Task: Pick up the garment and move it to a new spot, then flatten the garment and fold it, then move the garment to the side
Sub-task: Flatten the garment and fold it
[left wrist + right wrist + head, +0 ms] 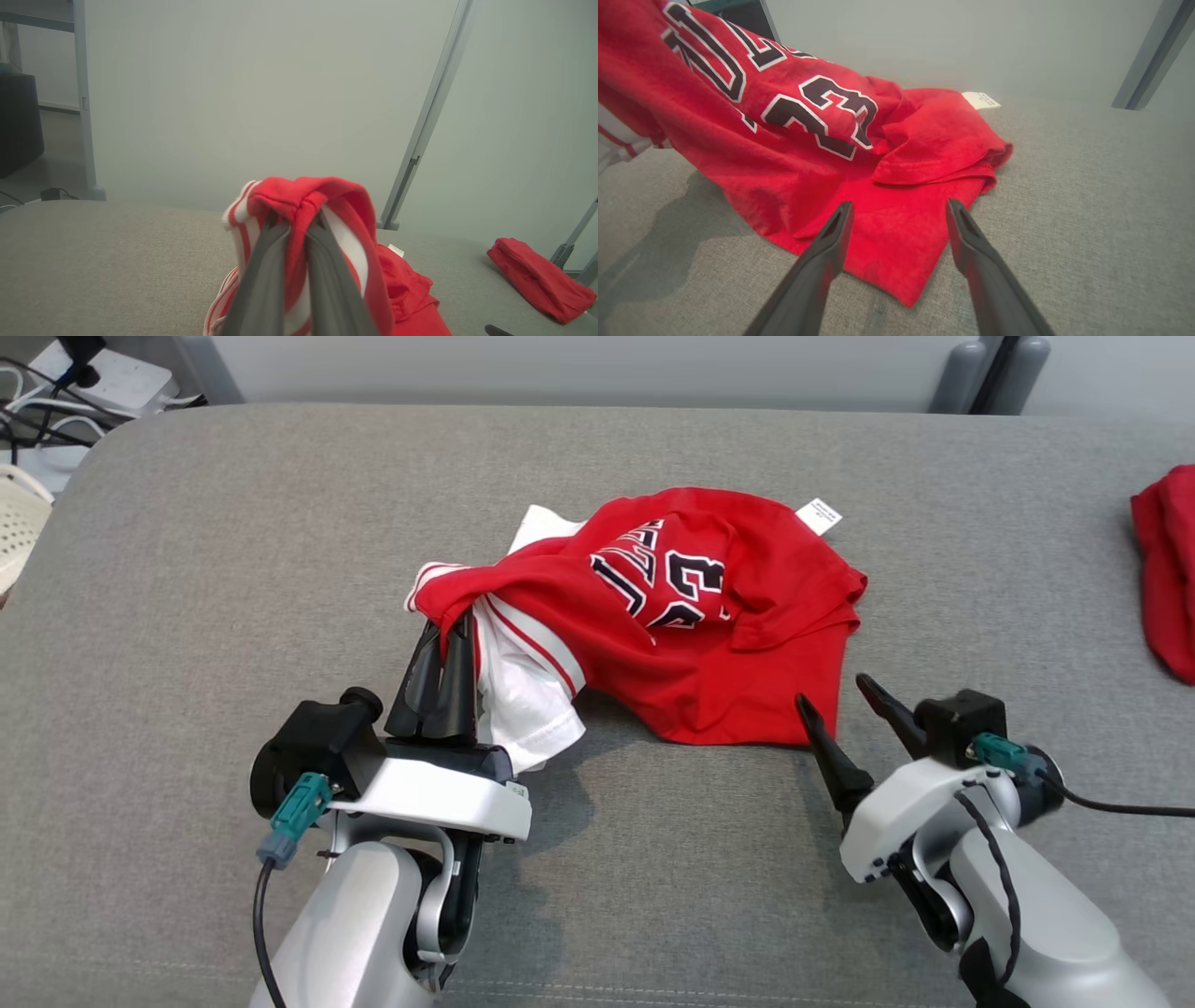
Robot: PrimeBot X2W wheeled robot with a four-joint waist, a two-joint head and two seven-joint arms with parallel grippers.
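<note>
The garment (709,644) lies crumpled at the middle of the table (280,523), stretched left to right. Its left end is lifted and pinched in the closed left hand (446,639), while the right hand (831,690), spread wide and empty, is placed just at the near hem of its right end. That hem's corner is shown lying between the open fingers (833,242) in the right wrist view, which cannot be told from the head view.

- Setting: robot test lab.
- Grey fabric-covered worktop (653,859) stands before plain pale partition panels (257,93) on metal posts (430,116).
- Loose cables (37,425) and a white box (117,378) lie far beyond the left gripper (448,630), off the worktop.
</note>
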